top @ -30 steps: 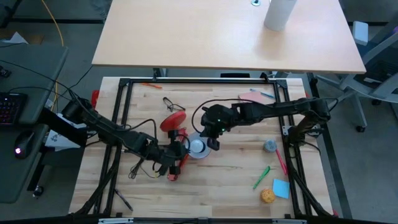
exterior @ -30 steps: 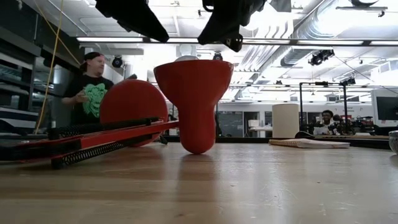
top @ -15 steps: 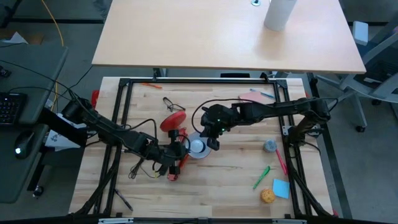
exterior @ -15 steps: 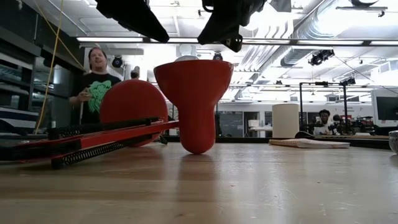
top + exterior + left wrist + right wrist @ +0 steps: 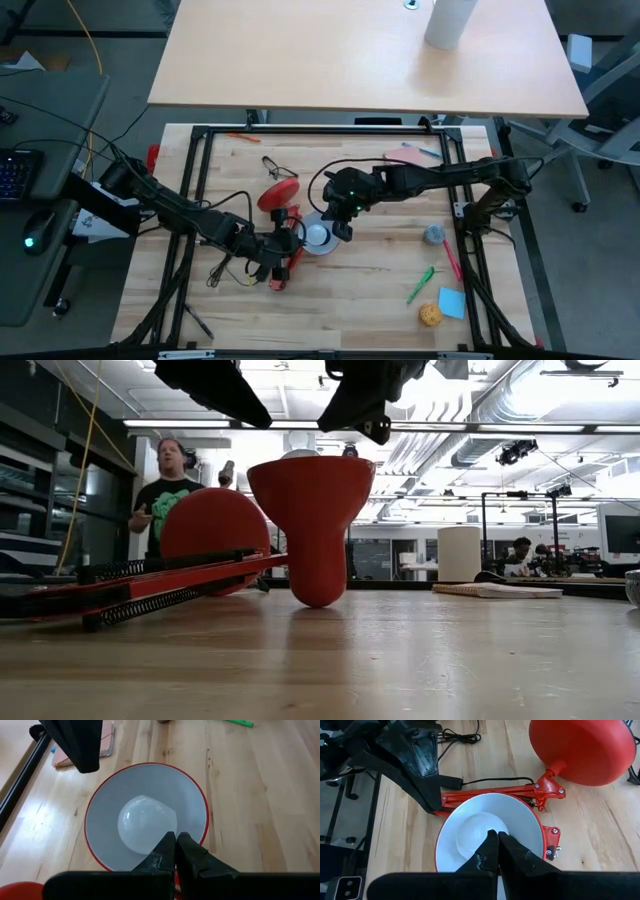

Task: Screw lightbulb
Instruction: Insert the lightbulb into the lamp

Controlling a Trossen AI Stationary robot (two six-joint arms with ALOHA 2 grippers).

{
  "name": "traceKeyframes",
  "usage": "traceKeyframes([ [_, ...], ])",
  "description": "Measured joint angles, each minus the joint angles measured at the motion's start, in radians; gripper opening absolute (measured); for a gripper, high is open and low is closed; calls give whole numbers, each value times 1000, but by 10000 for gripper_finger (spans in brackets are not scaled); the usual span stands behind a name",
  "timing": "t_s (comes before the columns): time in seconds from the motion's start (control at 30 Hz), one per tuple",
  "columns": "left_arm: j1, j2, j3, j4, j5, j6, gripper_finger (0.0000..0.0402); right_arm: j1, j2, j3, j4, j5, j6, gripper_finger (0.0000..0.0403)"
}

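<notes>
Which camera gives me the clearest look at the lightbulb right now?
The left wrist view: the lightbulb sits in the lamp shade, seen almost whole past the left pincer. The right wrist view shows it partly behind the right pincer. High view shows a small white spot; low view, only its top.

Right gripper [image 5: 497, 838] at lower centre of the frame, fingers pressed together, tips over the white lightbulb [image 5: 477, 836] seated inside the upturned lamp shade [image 5: 522, 825] with red rim. Red spring arm [image 5: 490, 797] running from the shade toward the red round lamp base [image 5: 585, 750] at upper right. Other arm's dark gripper [image 5: 417, 757] at upper left, beside the shade's rim, with black cable [image 5: 462, 737] on the wooden table [image 5: 600, 830].
</notes>
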Motion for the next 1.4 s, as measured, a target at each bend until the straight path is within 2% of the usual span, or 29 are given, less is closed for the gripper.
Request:
traceKeyframes([
  [1.1, 0, 0, 0, -1, 0, 22, 0, 0, 0, 0, 3, -6, 1, 0],
  [1.3, 0, 0, 0, -7, 87, 71, 0, 0, 0, 0, 3, -37, 16, 0],
  [1.4, -1, 3, 0, -22, 89, 63, 0, 0, 8, 0, 11, -37, 20, 0],
])
